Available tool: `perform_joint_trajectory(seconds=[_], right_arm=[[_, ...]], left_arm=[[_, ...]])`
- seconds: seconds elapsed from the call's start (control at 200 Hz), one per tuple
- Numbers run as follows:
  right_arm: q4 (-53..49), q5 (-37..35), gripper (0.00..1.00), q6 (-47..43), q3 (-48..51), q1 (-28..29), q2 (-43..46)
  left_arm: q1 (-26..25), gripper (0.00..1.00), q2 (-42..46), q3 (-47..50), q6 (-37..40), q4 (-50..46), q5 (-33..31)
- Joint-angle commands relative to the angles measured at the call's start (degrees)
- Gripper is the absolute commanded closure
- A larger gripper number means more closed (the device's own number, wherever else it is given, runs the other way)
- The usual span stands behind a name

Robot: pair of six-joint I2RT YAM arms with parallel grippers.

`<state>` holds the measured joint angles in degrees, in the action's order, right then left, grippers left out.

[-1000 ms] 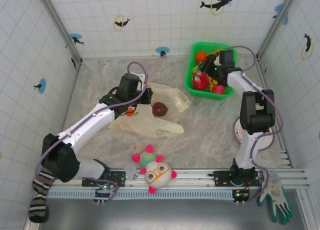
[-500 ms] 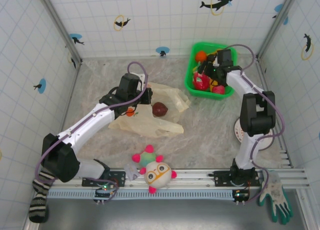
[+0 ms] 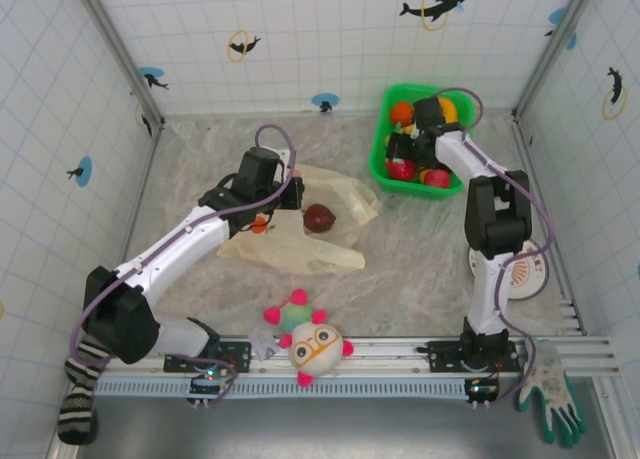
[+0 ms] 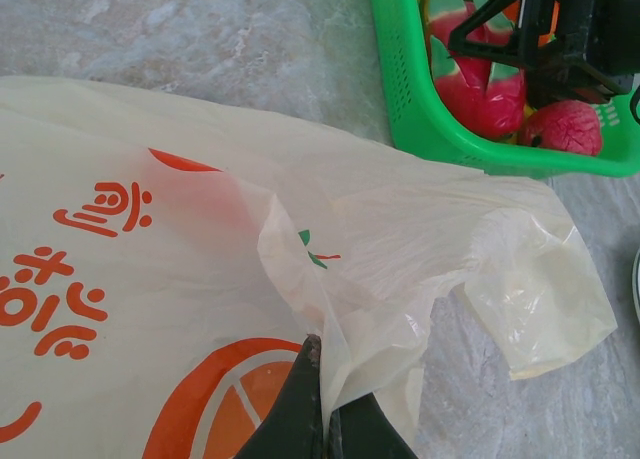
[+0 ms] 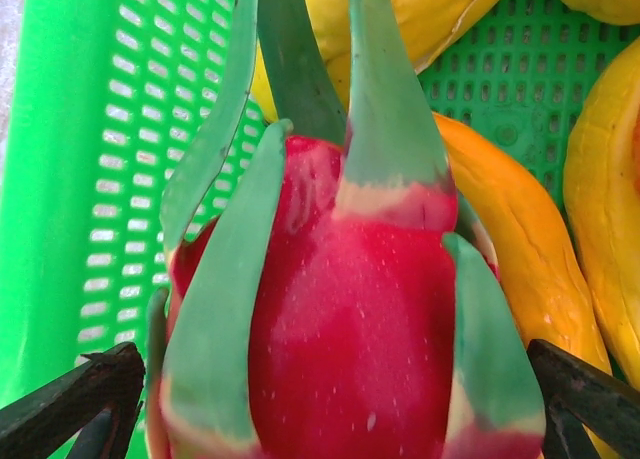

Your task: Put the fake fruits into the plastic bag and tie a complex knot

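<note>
The plastic bag (image 3: 300,247) lies crumpled on the table's middle, pale yellow with orange prints (image 4: 150,229). My left gripper (image 4: 325,379) is shut on a fold of the bag's edge, at the bag's far-left corner (image 3: 285,194). A dark purple fruit (image 3: 320,217) rests at the bag's mouth. My right gripper (image 5: 330,399) is open inside the green basket (image 3: 380,149), one finger (image 5: 70,409) on each side of a red dragon fruit with green leaves (image 5: 350,309). Yellow bananas (image 5: 440,9) and an orange fruit (image 5: 520,249) lie behind it. No knot is in view.
A red-pink fruit (image 4: 560,129) lies in the basket's near corner. The white plush ball (image 3: 312,344) sits at the front rail. A round disc (image 3: 525,269) lies by the right arm. A glove (image 3: 553,394) and a sock (image 3: 75,399) hang off the front.
My right gripper has turned and come down around the red dragon fruit. The left arm and the bag have not moved.
</note>
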<state>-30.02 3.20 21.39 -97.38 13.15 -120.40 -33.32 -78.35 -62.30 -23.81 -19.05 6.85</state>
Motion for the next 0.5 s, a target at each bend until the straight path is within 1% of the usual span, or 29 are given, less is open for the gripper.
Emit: perform_joint_trajectory(seconds=[0.0,0.25,0.36,0.385,0.495], right_arm=[[-3.33,-0.49,0.0,-0.64,-3.6,0.47,-2.59],[-5.27,1.06,0.0,-0.38,-5.96,0.81,-6.95],[-5.3,3.37,0.0,0.01,-5.9,0.96,-7.66],[-4.97,4.13,0.0,0.23,-5.68,1.0,-9.1],[-3.51,5.63,0.0,1.19,-4.45,1.03,-9.15]], left_arm=[[0.51,1.0,1.44,-1.82,1.59,-1.25,-0.5],[0.5,1.0,1.0,-1.99,1.85,-1.43,-0.61],[0.48,1.0,0.83,-2.09,2.04,-1.43,-0.52],[0.51,1.0,0.83,-2.05,2.09,-1.43,-0.52],[0.51,1.0,0.75,-2.13,2.12,-1.39,-0.46]])
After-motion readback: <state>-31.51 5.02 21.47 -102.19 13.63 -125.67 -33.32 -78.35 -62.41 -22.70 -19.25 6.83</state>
